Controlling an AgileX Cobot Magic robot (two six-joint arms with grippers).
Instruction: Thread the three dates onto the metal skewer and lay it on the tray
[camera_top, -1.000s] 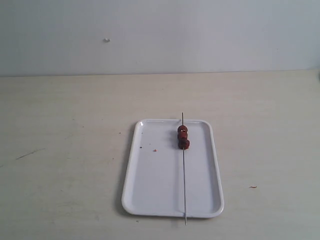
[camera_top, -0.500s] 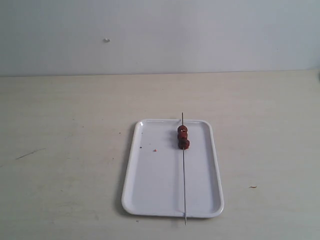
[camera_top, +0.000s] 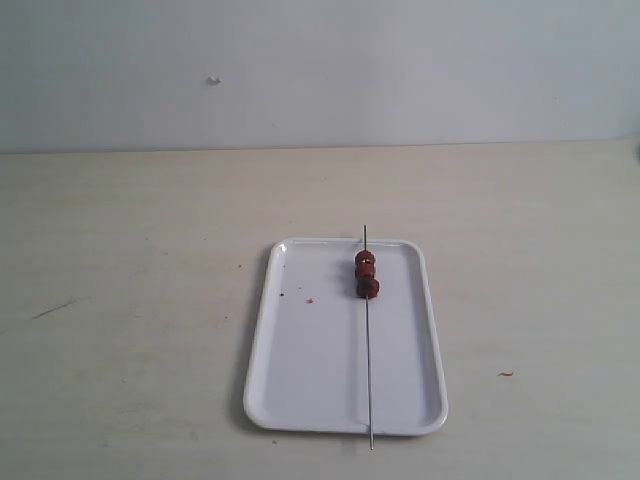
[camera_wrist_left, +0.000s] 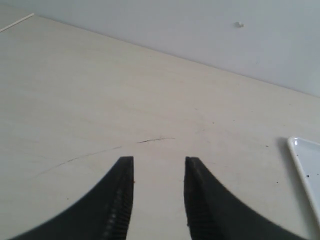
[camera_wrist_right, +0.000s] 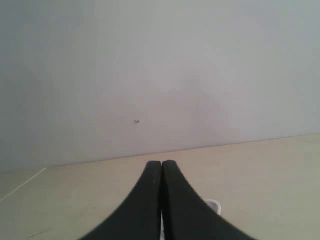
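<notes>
The metal skewer (camera_top: 368, 360), three dates (camera_top: 367, 274) threaded, rests on the tray (camera_top: 310, 370); I avoid it, left gripper (camera_wrist_left: 159, 162) released, right gripper (camera_wrist_right: 161, 165) clenched empty.

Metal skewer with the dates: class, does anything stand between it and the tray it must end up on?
Nothing visible does. The metal skewer already lies lengthwise on the white tray, with the dates threaded near its far end and both tips poking past the rims.
</notes>
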